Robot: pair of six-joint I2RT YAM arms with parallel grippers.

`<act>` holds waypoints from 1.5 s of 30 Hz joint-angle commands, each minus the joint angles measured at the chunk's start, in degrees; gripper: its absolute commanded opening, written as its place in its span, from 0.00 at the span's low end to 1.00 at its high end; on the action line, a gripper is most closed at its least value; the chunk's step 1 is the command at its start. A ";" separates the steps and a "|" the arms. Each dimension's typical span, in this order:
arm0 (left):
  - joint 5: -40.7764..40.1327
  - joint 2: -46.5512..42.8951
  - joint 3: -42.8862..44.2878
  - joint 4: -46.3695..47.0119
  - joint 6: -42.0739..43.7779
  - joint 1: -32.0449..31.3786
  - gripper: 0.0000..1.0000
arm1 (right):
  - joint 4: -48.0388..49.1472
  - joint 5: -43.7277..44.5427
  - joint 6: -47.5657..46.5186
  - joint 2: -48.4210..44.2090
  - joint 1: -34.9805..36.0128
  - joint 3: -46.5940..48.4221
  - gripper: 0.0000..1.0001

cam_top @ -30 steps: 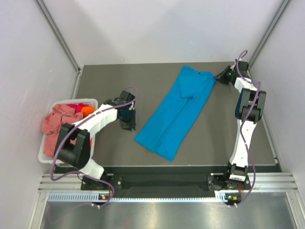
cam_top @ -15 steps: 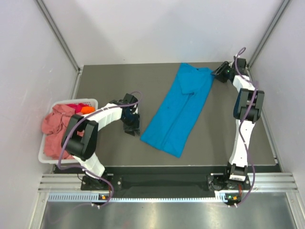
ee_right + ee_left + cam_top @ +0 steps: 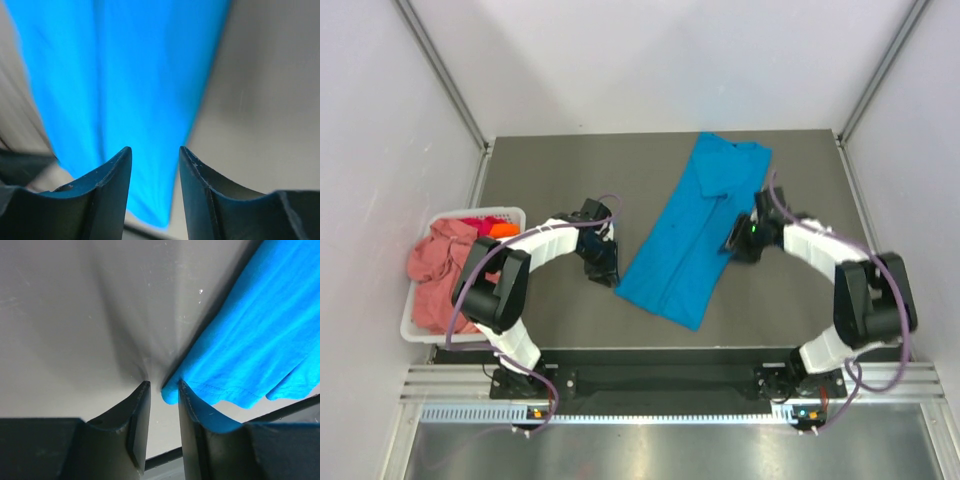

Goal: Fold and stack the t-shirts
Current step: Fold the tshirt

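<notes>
A turquoise-blue t-shirt (image 3: 695, 235), folded into a long strip, lies slanted across the middle of the table. My left gripper (image 3: 605, 265) sits low at the strip's near left corner. In the left wrist view that gripper (image 3: 162, 388) is open, and the cloth corner (image 3: 170, 390) lies just at its fingertips, unclamped. My right gripper (image 3: 740, 238) hovers over the strip's right edge. In its wrist view it (image 3: 155, 150) is open, with blue cloth (image 3: 125, 75) and bare table below it. More t-shirts, salmon-pink (image 3: 435, 265), orange (image 3: 503, 231) and red (image 3: 472, 222), are piled in the basket.
A white slatted basket (image 3: 516, 214) stands at the table's left edge, beside the left arm. Grey walls and metal posts close in the back and both sides. A dark rail (image 3: 660, 380) runs along the near edge between the arm bases.
The right gripper opened and swung from the far right corner down to the shirt's right edge. The left gripper crept right to the shirt's near corner. The near end shifted slightly right.
</notes>
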 commanded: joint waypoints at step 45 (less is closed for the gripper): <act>-0.93 -21.23 -20.85 16.83 -26.87 -19.13 0.15 | -27.24 28.10 33.81 -38.46 41.31 -28.25 0.00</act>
